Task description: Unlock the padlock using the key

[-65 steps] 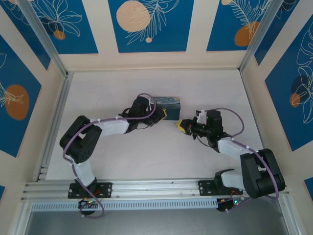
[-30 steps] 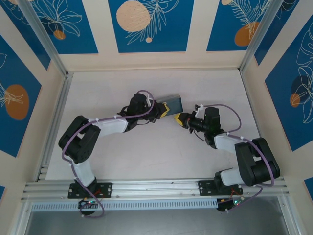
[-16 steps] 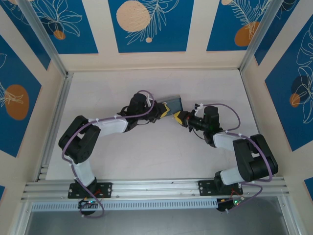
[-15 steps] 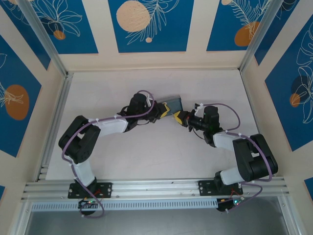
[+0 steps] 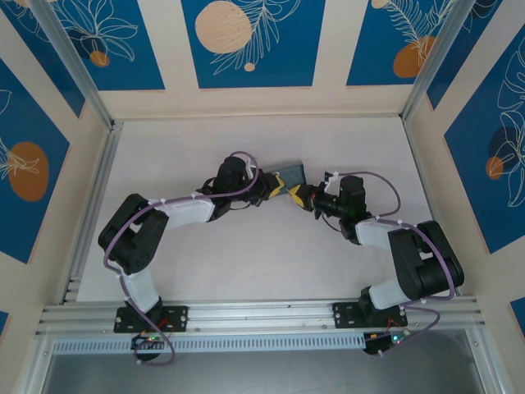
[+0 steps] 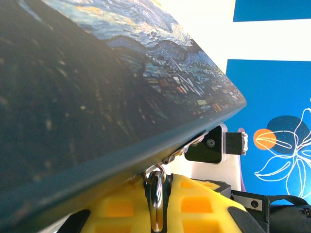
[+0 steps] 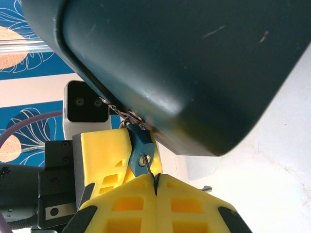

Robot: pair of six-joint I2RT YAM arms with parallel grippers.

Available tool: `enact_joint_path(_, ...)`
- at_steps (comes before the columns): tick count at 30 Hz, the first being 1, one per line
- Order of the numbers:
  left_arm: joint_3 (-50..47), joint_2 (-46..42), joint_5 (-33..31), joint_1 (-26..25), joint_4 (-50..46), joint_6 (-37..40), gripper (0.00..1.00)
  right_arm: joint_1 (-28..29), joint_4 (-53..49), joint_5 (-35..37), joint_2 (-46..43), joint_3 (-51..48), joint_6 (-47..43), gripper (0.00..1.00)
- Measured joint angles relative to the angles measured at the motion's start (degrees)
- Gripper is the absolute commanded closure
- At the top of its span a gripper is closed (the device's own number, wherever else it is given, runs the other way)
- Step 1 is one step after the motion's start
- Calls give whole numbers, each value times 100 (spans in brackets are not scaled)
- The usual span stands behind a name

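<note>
The tilted tin is recorded at upper right. Under its edge the padlock is hung by a chain, just above the right gripper's closed yellow fingers. The key is indistinct.

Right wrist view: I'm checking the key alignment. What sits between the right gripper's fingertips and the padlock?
The key, a thin metal sliver pinched in the shut right gripper, spans that gap up to the padlock, as the right wrist view shows.
</note>
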Motion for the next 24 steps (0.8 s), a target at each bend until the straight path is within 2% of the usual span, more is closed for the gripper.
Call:
enact_joint_path(12,0,0,-2,26,-4,2,100,33,20,2,111,72,59,100)
enact_joint_path(24,0,0,-9,37,-44,4,100,72,466,-22,404,92,334,100)
